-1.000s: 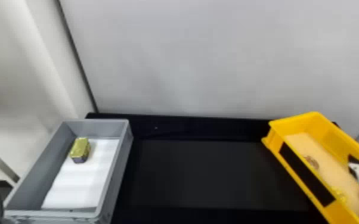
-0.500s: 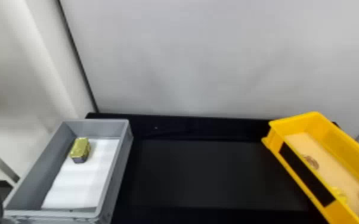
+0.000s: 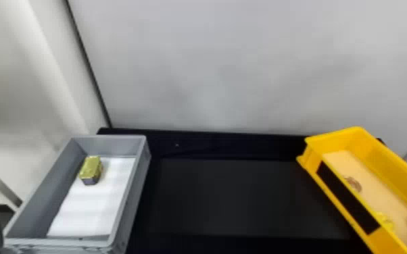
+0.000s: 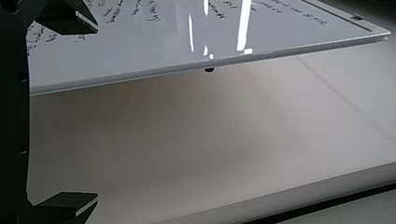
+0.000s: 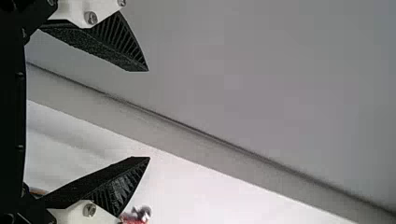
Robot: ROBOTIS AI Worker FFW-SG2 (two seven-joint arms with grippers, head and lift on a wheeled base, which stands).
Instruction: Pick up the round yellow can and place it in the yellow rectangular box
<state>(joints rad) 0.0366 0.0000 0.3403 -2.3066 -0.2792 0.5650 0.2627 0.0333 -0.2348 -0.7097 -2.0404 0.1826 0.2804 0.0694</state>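
Yellow can (image 3: 385, 221), I'd say inside the yellow box (image 3: 382, 165), lower right, could be confused with the boxy gold tin (image 3: 90, 167), lower left, if colour misguides the wide-spread left gripper (image 4: 97, 114) or right gripper (image 5: 149, 114)

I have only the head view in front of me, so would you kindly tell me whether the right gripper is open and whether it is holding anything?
Observer: The right gripper is open in the right wrist view, with nothing held between its fingers.
Operator: Thank you; and how does the left gripper stand?
Observer: It is open too, its two fingers well apart with nothing between them.
Operator: What lies beyond those fingers in the left wrist view?
Observer: A white board with dark handwriting on it.
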